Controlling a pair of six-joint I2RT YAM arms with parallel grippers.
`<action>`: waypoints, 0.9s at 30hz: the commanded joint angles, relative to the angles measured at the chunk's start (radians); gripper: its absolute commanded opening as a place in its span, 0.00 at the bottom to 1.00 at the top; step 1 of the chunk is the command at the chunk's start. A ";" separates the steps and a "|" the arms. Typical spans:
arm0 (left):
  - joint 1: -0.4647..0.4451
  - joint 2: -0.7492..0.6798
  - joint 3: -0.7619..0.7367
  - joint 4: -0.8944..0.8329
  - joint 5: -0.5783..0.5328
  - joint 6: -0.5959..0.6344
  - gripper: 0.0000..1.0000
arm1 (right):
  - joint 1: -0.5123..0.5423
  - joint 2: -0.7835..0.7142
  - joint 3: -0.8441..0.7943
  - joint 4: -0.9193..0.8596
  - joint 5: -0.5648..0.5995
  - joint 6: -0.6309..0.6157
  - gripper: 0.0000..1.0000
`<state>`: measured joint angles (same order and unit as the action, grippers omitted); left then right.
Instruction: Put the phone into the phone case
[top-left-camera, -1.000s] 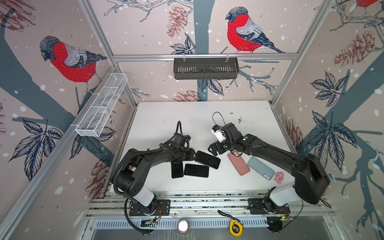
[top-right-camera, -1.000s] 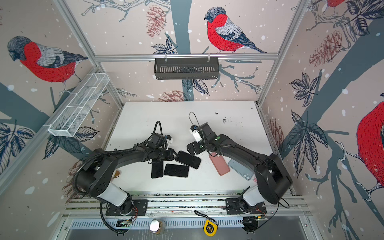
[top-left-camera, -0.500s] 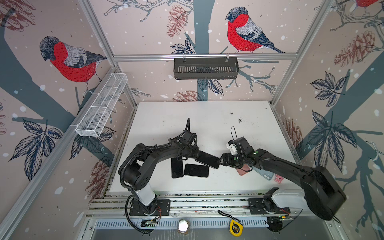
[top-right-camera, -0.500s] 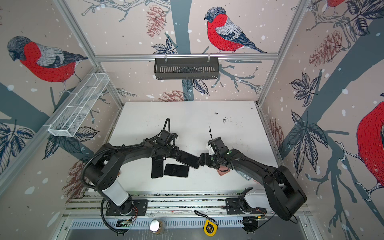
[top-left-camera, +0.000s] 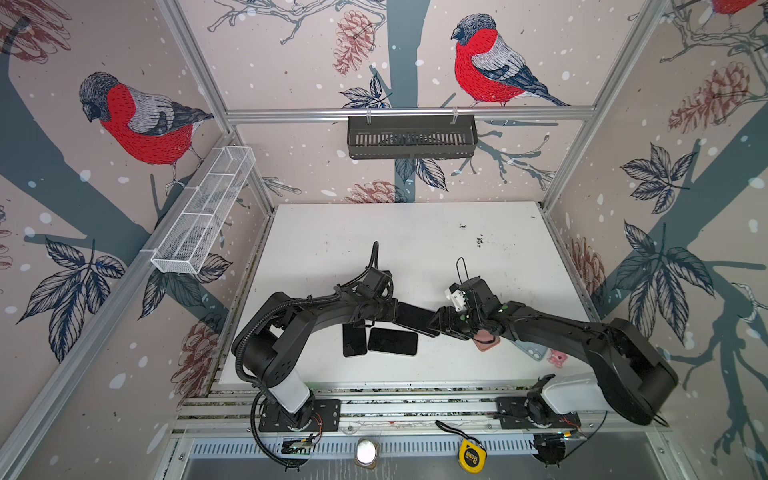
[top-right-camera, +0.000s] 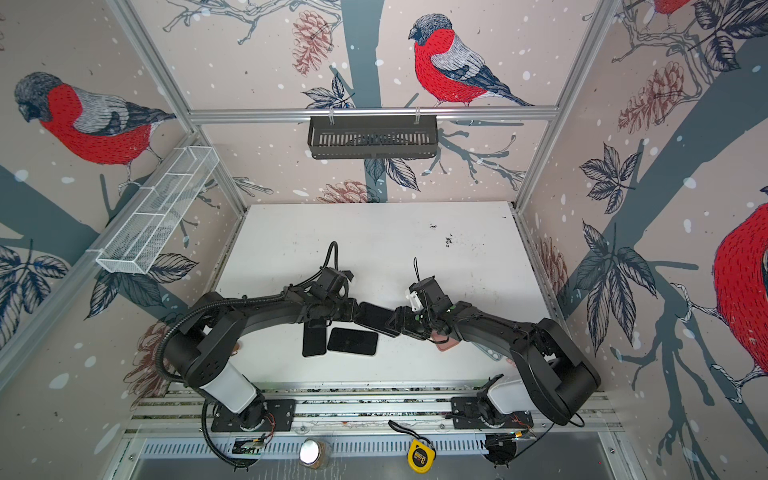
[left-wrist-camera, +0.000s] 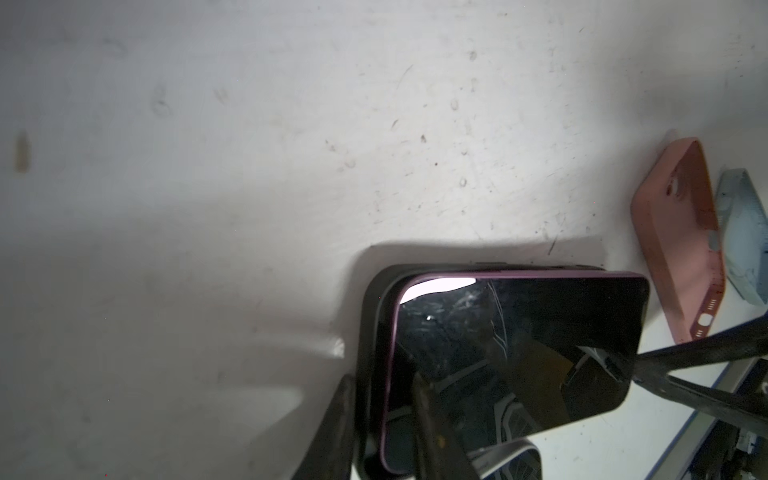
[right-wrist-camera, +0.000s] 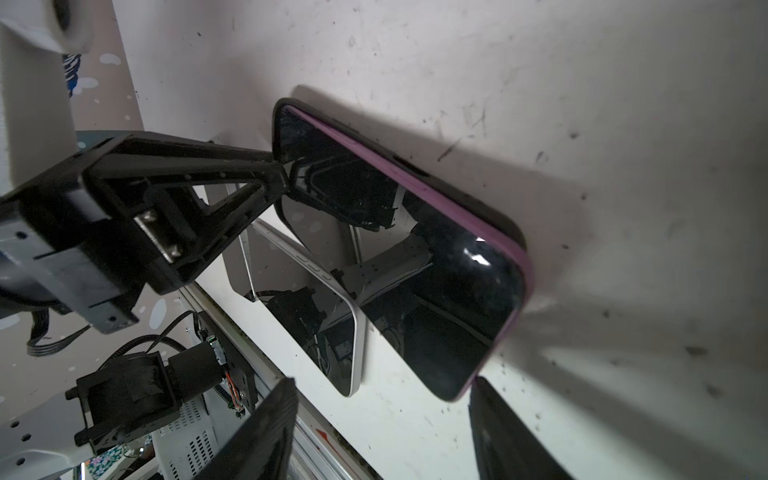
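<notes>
Left wrist view: left pincer (left-wrist-camera: 380, 386) is nipped tight on the short end of the purple-rimmed phone (left-wrist-camera: 519, 349), which looks part-seated in its black case (left-wrist-camera: 370, 316) and is held tilted between both arms over the counter (left-wrist-camera: 249, 166). Right pincer (right-wrist-camera: 384, 386) gapes wide astride the far end; I can't confirm contact. Glass is slick, rigid and crack-prone, the case rubbery. I'd grip the side edges, not the screen.

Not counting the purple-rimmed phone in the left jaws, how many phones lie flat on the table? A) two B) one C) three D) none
A: a lengthwise phone and a crosswise phone lie side by side on the table, on the near side of the purple-rimmed phone.
</notes>
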<state>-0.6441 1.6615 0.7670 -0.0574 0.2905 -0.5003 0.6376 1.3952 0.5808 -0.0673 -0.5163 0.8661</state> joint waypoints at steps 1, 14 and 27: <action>-0.027 0.022 -0.014 -0.086 0.091 -0.040 0.26 | -0.016 0.004 0.017 0.031 0.001 -0.013 0.61; -0.032 0.067 0.070 -0.068 0.100 -0.065 0.27 | -0.148 0.028 0.081 -0.137 0.032 -0.188 0.62; -0.032 0.084 0.113 -0.168 -0.040 0.033 0.27 | -0.124 -0.018 0.130 -0.282 0.204 -0.318 0.55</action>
<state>-0.6773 1.7390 0.8921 -0.1341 0.3241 -0.4961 0.5030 1.3720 0.7090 -0.3206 -0.3397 0.5758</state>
